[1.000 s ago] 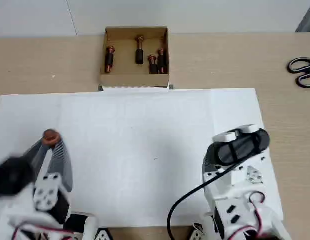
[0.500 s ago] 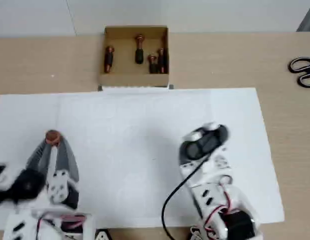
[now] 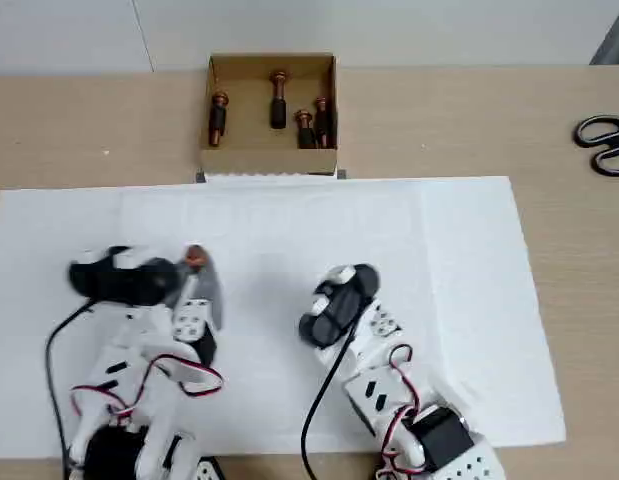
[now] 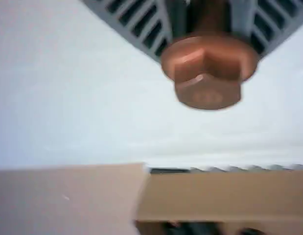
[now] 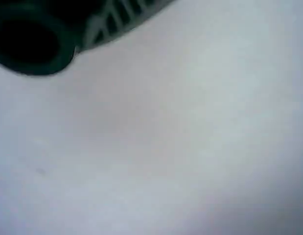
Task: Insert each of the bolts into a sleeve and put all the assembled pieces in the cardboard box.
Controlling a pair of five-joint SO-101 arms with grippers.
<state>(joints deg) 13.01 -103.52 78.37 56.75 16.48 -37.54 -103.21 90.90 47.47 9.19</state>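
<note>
Bolt (image 3: 195, 256) with a copper head sits clenched in the left end effector (image 3: 199, 272), above the white sheet (image 3: 459, 250) in the high view. One second ago this arm was at the left edge of the sheet and the right arm (image 3: 389, 385) was near its right edge. Now both have come toward the middle, so I judge that the joining step is close. Four assembled pieces (image 3: 277, 100) already lie in the cardboard box (image 3: 269, 160), at the far side of the tabletop (image 3: 469, 120).

The left wrist view brings the hexagonal head (image 4: 207, 73) near. Ribbed fingers (image 4: 136, 19) press from both sides, and the box wall (image 4: 220, 196) stands ahead, beyond the sheet.

The right wrist view gives what the high view hides under the arm. A black sleeve (image 5: 29, 46) is seen from its open end at the right end effector (image 5: 68, 36), which seems closed on it, above the sheet.
</note>
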